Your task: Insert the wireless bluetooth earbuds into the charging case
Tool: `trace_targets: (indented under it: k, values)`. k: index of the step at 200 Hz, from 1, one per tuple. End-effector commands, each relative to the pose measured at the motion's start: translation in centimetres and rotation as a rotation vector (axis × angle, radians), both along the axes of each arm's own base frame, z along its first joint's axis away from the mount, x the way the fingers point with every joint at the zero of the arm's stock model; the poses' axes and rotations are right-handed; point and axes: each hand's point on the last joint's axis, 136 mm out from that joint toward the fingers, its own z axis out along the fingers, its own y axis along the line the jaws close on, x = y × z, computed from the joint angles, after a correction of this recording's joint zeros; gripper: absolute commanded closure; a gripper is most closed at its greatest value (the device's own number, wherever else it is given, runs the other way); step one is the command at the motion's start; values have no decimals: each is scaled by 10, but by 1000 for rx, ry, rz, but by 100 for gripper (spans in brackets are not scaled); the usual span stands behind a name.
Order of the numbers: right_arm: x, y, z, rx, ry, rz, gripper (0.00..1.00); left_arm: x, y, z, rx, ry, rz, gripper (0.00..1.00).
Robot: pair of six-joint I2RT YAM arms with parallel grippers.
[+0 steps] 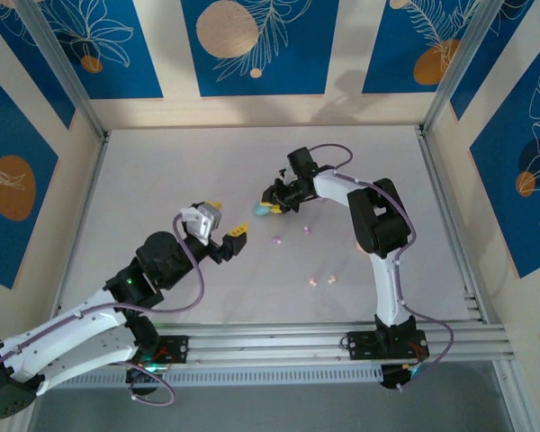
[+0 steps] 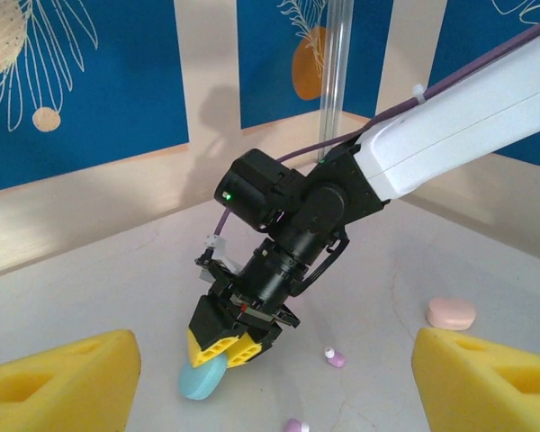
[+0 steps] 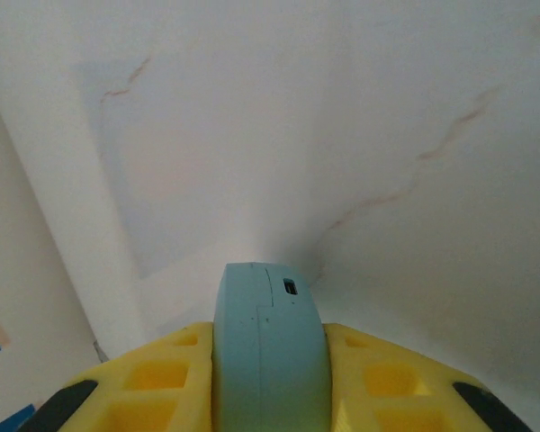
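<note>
**Blue case gripped at mid-bench, buds loose toward the near edge**

The white bench [image 1: 162,171] is boxed in by blue-and-cream panelled walls [image 1: 36,180] along its left, far and right edges, with an aluminium rail [image 1: 279,342] along the near edge where both arms are bolted. The left half and the whole far strip of the bench lie bare, leaving wide room there.

The left gripper [image 1: 227,220] hovers left of centre, its yellow fingers spread apart with nothing between them, well off the left wall.

Just to its right, at mid-bench, the right gripper [image 1: 270,207] points down with its fingers clamped on a light blue oval plastic charging case [image 1: 263,210]. The right wrist view shows the case standing edge-on between the pads. Whether its lower end touches the bench cannot be told.

Two tiny lilac plastic earbuds [image 1: 276,240] lie apart from each other just nearward and right of the held case. Two tiny pink plastic earbuds [image 1: 313,282] sit close together nearer the rail. A pale pink oval case [image 2: 450,313] rests flat on the bench right of the lilac buds, near the right arm.
</note>
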Motion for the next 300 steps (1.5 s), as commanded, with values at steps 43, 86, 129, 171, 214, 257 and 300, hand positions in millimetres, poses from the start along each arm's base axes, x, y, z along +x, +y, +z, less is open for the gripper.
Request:
trace_targets:
  k: [43, 86, 129, 171, 214, 257, 300]
  values:
    - [0, -14, -10, -78, 10, -45, 61, 1, 1, 7, -31, 8, 11, 21]
    - [-4, -30, 2, -137, -22, -42, 52, 3, -5, 4, -25, 14, -3, 21]
    - [-3, -52, 27, -200, -97, -35, 48, 4, -7, 4, -23, 17, -4, 21]
    - [15, -97, 54, -306, -212, -66, 48, 2, -10, 4, -13, 24, -24, 20]
    - [50, -158, 59, -359, -258, -151, 48, -2, -24, -3, 13, 77, -90, 14]
    - [73, -190, 45, -397, -242, -152, 47, 0, -39, -18, 84, 180, -128, 5]
    - [79, -181, 27, -359, -191, -65, 44, 1, -45, -24, 99, 212, -145, 3]
